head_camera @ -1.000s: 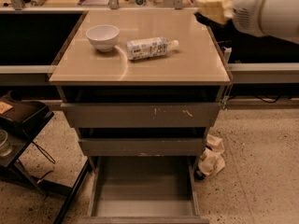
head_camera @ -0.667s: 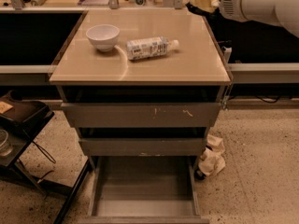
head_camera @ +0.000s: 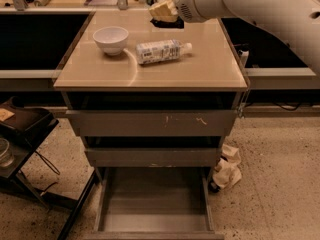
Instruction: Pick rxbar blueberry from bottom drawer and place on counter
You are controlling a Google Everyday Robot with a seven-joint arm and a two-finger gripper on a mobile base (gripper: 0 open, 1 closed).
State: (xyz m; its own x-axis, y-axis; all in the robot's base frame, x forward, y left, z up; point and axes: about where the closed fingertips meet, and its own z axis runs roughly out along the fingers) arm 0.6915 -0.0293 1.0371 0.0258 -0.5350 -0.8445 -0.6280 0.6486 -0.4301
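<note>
My gripper (head_camera: 163,11) hangs over the far edge of the beige counter (head_camera: 150,69), at the end of the white arm that reaches in from the top right. A small dark flat thing, which looks like the rxbar blueberry (head_camera: 169,23), shows right under the gripper at the counter's back edge. It is held above the counter. The bottom drawer (head_camera: 152,199) is pulled open at the bottom of the view, and its grey floor is bare.
A white bowl (head_camera: 110,38) and a clear bottle with a white label (head_camera: 161,51) lying on its side are on the counter. Two upper drawers are slightly open. Crumpled paper (head_camera: 227,170) lies on the floor to the right. A dark cart (head_camera: 22,134) stands to the left.
The arm has swung left and down, so the gripper went from above the counter's back right corner to over the middle of its far edge. The dark thing now shows beneath it.
</note>
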